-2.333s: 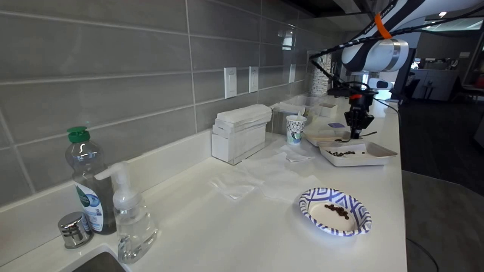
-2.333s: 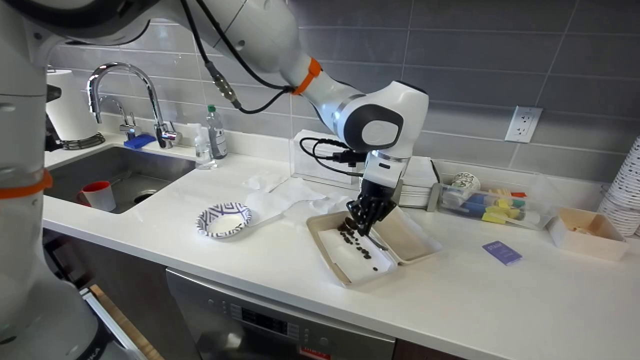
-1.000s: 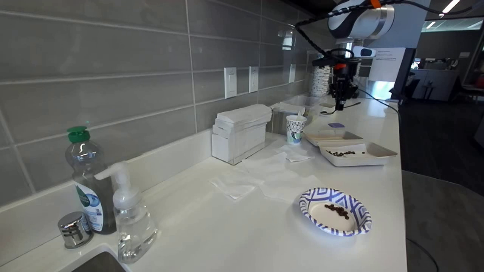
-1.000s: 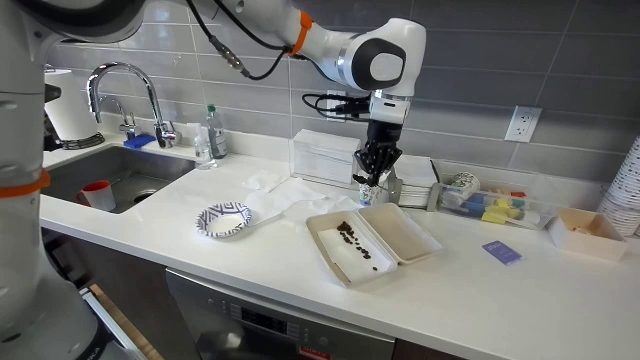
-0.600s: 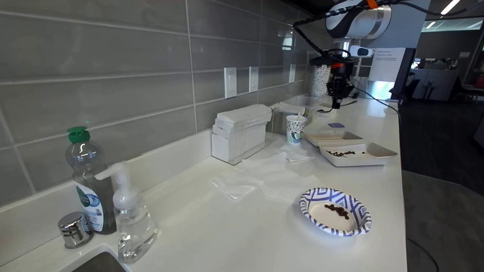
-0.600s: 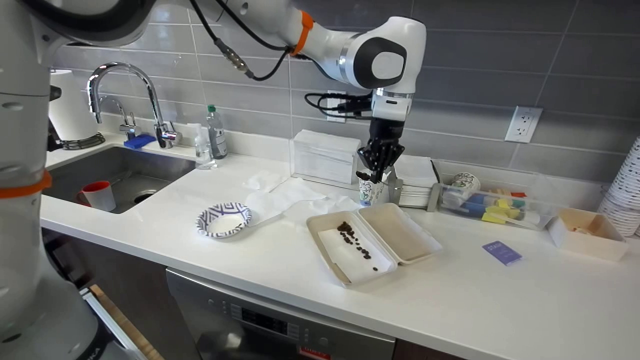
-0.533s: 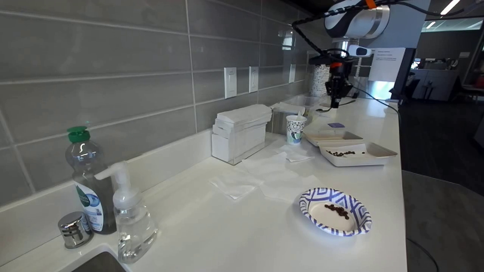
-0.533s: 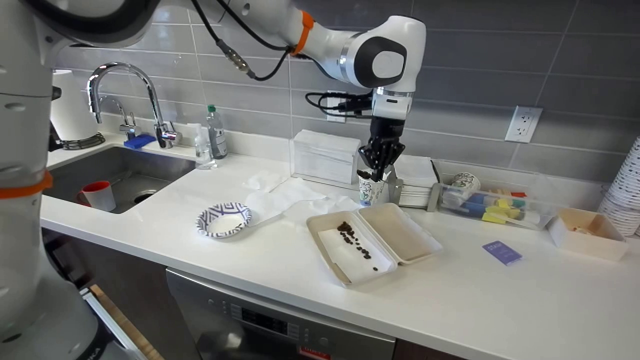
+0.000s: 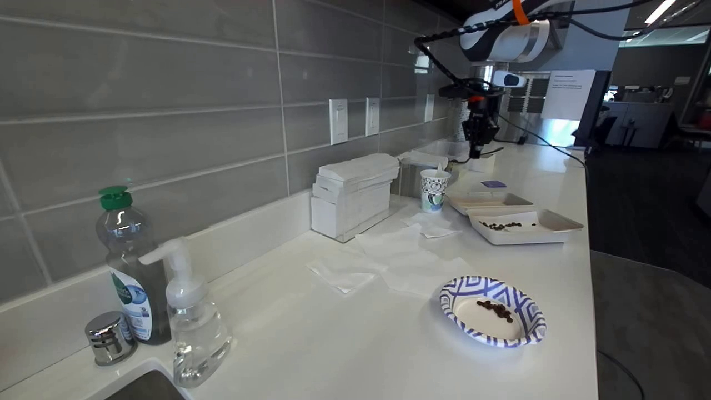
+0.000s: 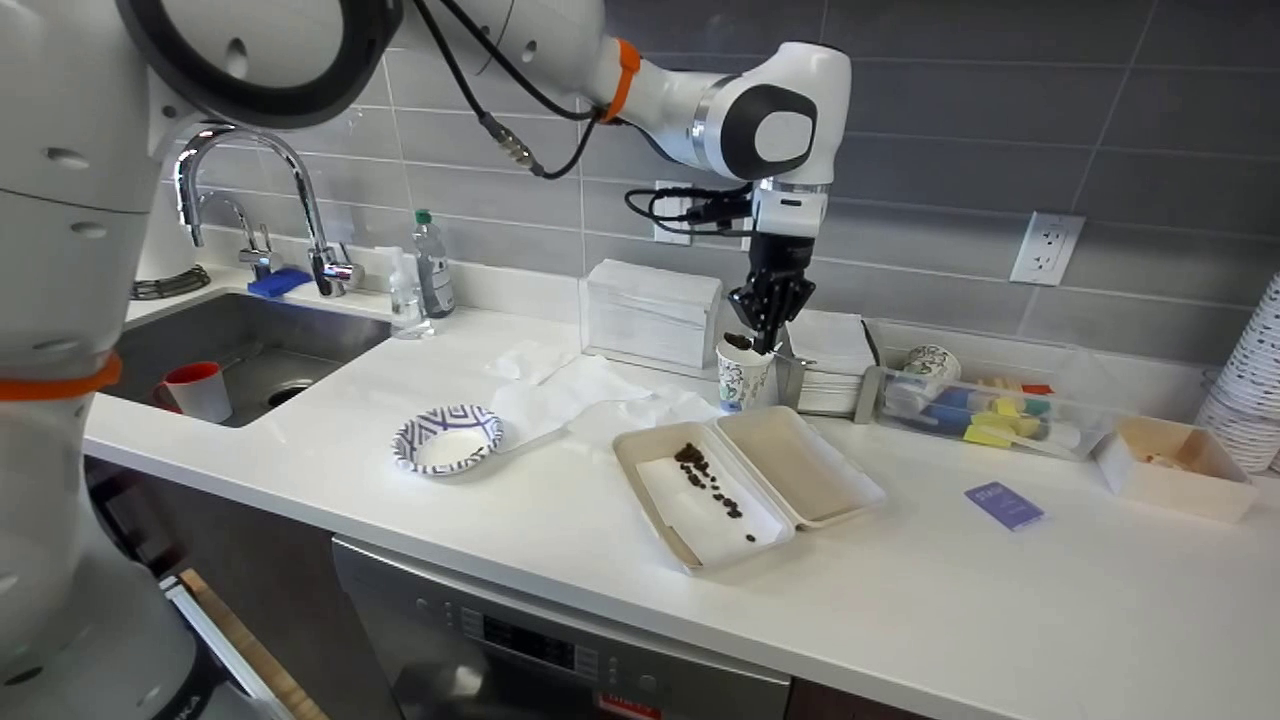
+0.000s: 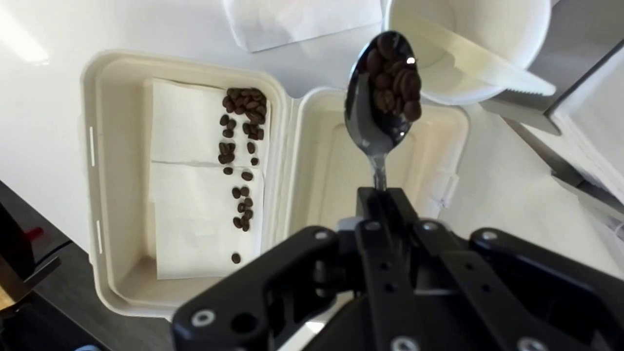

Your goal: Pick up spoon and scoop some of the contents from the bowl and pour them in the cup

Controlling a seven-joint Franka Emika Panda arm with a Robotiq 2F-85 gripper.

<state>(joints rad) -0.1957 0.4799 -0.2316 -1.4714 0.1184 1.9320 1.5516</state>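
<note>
My gripper (image 11: 381, 191) is shut on the spoon handle. The dark metal spoon (image 11: 361, 117) points away from the fingers, and brown beans (image 11: 397, 83) lie in its head. In the wrist view the spoon head overlaps the rim of the white paper cup (image 11: 507, 22), which holds a pale plastic knife. The cup stands upright in both exterior views (image 9: 433, 191) (image 10: 742, 385). The gripper is held above the counter near the cup in both exterior views (image 9: 476, 155) (image 10: 765, 350). The white squarish dish (image 11: 119, 195) holds more beans (image 11: 246, 105) on paper; its lid lies open.
A blue-patterned plate (image 9: 455, 326) holds a few beans. Napkin holder (image 10: 655, 310) and napkin stack (image 10: 838, 350) stand by the wall near the cup. Loose napkins (image 9: 389, 261) lie on the counter. A clear bin (image 10: 985, 420) and purple packet (image 10: 1004, 506) lie farther along.
The spoon was down at the beans in the dish; it has been lifted out with beans and moved toward the wall and cup. Over the last half second the gripper has shifted slightly further.
</note>
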